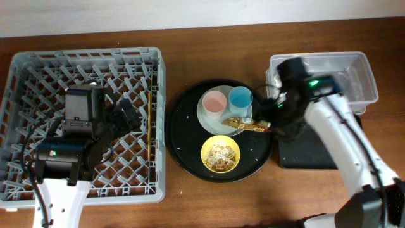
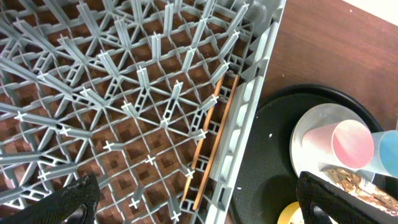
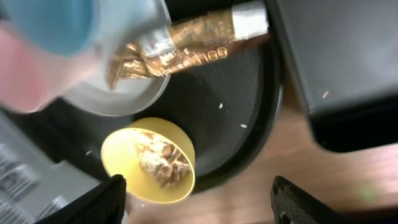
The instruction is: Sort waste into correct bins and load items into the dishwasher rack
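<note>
The gold-brown wrapper (image 1: 250,123) (image 3: 193,37) lies across the grey-white plate (image 1: 209,123) and onto the round tray. A pink cup (image 1: 214,101) and a blue cup (image 1: 240,97) stand on the plate. Crumbly food scraps (image 3: 161,158) fill the yellow bowl (image 1: 205,152). My right gripper (image 3: 202,205) hangs open and empty above the tray's right rim, near the wrapper's end. In the grey dishwasher rack (image 1: 19,63), chopsticks (image 2: 208,134) lie along the right wall. My left gripper (image 2: 202,205) is open over that wall, holding nothing.
A round black tray (image 1: 183,145) carries the plate and bowl. A clear tub (image 1: 354,76) stands at the back right, with a shallow black tray (image 1: 310,152) in front of it, partly under my right arm. Bare wood lies along the front edge.
</note>
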Motion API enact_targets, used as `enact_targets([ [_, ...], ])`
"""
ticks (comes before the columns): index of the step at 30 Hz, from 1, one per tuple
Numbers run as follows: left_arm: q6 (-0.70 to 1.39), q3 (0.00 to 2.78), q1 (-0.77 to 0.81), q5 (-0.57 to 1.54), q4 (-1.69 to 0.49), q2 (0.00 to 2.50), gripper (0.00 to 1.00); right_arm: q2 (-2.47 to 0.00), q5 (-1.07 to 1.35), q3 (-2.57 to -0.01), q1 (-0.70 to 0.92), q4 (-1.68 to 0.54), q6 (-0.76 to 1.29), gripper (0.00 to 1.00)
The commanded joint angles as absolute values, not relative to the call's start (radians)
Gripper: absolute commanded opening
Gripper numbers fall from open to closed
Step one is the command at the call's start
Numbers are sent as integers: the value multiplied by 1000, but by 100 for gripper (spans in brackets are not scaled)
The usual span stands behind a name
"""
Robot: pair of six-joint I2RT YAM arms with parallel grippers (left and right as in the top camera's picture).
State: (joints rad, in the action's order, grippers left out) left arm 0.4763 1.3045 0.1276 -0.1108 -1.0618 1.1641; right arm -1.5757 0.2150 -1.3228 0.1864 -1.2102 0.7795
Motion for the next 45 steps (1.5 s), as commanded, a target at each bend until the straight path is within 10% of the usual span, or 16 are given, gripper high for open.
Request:
enact_targets([
  [1,485,1309,124,-108,-1061,1153,99,-1579,93,-1198,283,-1100,1062,75],
  [7,485,1309,124,-108,-1061,1153,99,-1579,-131,-1065,377,-927,1351,79],
  [29,485,1309,124,-108,-1061,1153,99,-1659,-222,-789,379,-327,1419,69],
  [38,485,1309,124,-108,-1061,1153,99,-1573,-218,-791,379,-317,1304,4],
  [45,485,1309,124,-108,-1061,1153,99,-1240,-158,-796,365,-323,978,4],
])
